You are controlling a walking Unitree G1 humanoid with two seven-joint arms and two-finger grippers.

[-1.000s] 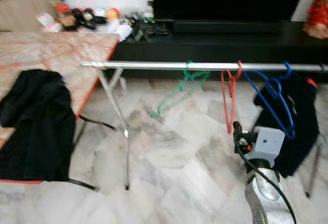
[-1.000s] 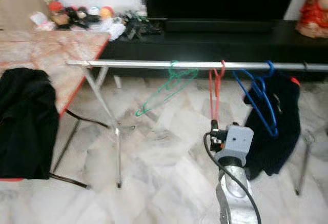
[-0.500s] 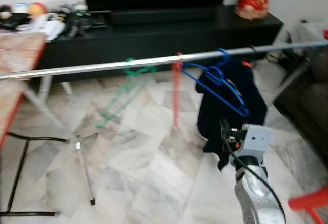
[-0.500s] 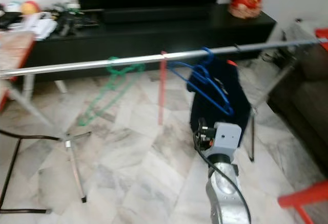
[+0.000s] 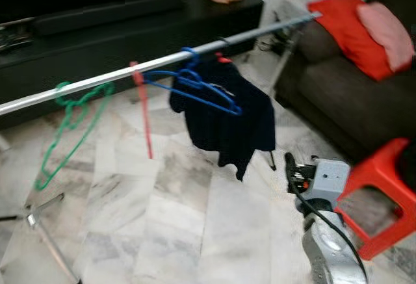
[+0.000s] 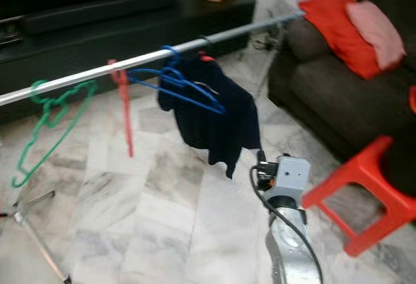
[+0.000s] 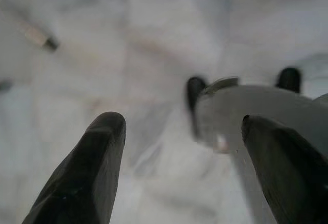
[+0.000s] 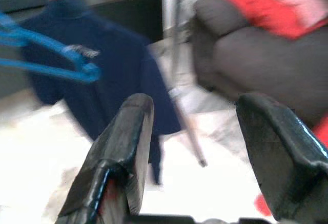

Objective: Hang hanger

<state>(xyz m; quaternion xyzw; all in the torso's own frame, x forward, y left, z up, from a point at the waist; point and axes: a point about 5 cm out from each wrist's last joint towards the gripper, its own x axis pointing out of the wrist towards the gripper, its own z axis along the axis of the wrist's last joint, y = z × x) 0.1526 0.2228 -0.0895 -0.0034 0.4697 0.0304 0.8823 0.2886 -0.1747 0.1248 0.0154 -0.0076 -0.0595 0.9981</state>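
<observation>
Left eye view shows a silver rail [image 5: 162, 61] running from nine o'clock up toward one o'clock, carrying a green hanger [image 5: 68, 125], a red hanger [image 5: 142, 112], a blue hanger [image 5: 192, 89] and a dark garment [image 5: 224, 121]. At five o'clock the right gripper [image 8: 192, 147] hangs with its fingers spread, empty. Over the marble floor [image 7: 154, 39] the left gripper [image 7: 182, 152] has its fingers apart, holding nothing.

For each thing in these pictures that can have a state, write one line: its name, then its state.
green hanger: hung on rail, empty
red hanger: hung, empty
blue hanger: hung, empty
dark garment: hanging from rail
right gripper: open, empty
left gripper: open, empty
</observation>
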